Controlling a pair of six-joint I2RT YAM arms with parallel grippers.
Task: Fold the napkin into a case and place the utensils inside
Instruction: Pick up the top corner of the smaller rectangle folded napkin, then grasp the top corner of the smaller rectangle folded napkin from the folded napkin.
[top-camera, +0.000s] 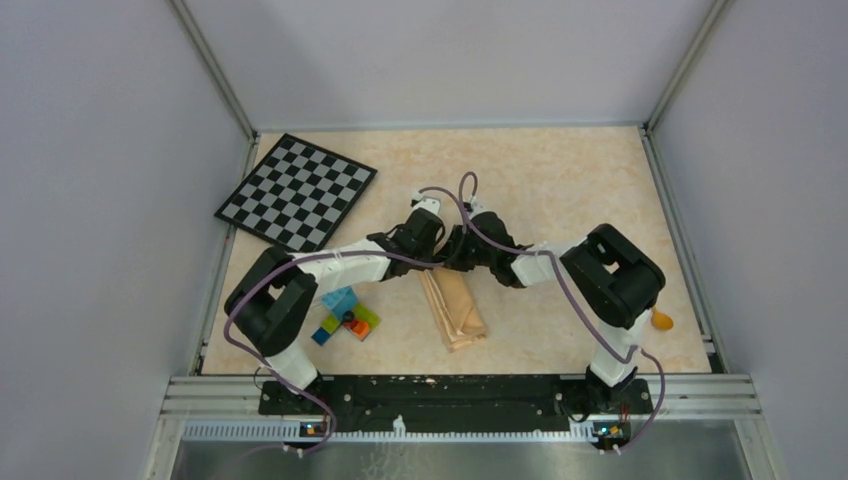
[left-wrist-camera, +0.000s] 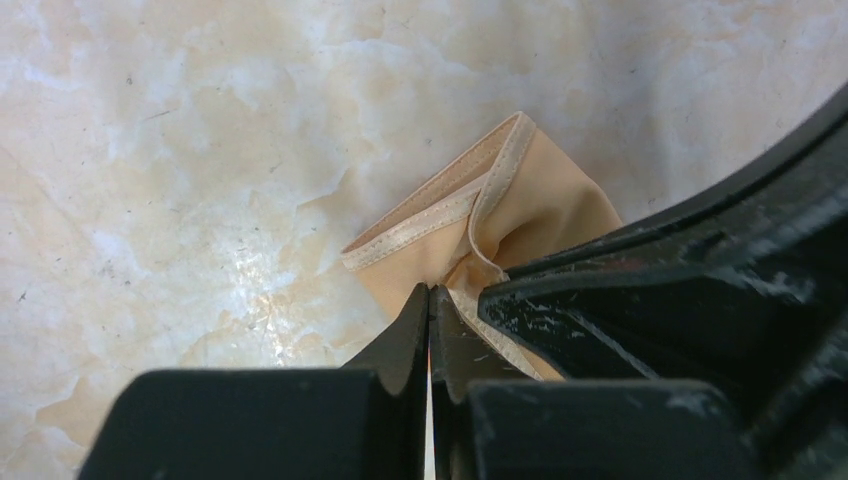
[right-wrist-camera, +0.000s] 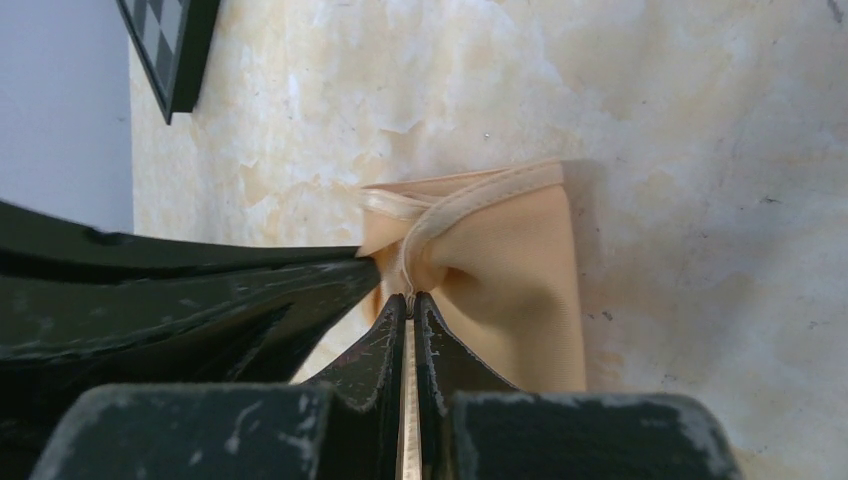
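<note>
- Napkin (top-camera: 455, 308): folded into a narrow strip mid-table. Its long axis runs from the bases to the far side, with the far end leaning slightly left.
- Left gripper (left-wrist-camera: 430, 298): clamped on the hem at the far end.
- Right gripper (right-wrist-camera: 408, 302): clamped on the same end, just beside it.
- From both claws the strip stretches back toward the bases; neither arm is nearer.
- Utensil (top-camera: 661, 320): well to the right, nearest the right arm.
</note>
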